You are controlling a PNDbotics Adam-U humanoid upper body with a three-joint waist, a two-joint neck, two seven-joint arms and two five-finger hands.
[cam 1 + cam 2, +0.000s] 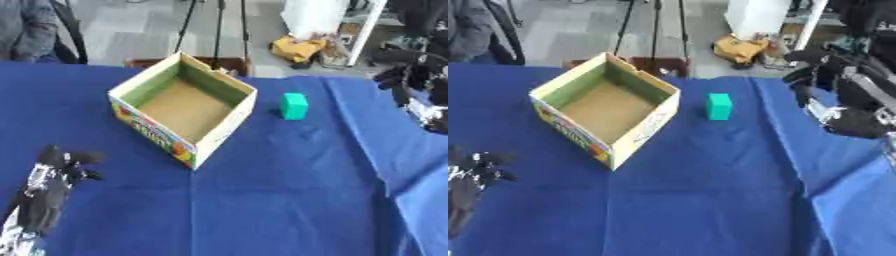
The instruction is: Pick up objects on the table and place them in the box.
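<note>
**Well, one block to go and neither hand on it**

So the box (184, 107) sits open on the blue tablecloth (280, 200), turned corner-on to the robot, and from here its brown floor looks bare. Just to its right, apart from the wall, stands a small green block (294, 106), upright on the cloth, with nothing touching it. That seems to be the only loose thing on the table, so I take it for the piece that has to go in.

The right hand (833, 92) comes in from the upper right, raised over the table's edge and well to the right of the block. Its dark fingers look spread and relaxed, with nothing between them, though they blur into the arm behind and I would not swear to more. It is the nearer hand, which is probably why it is the one held up.

The left hand (57, 172) rests low by the near left corner, fingers level and loosely open, holding nothing. It looks parked out of the way, on the far side of the box from the block.

I would judge the pick as not yet started. The move is short: the block stands right by the box's open top.
</note>
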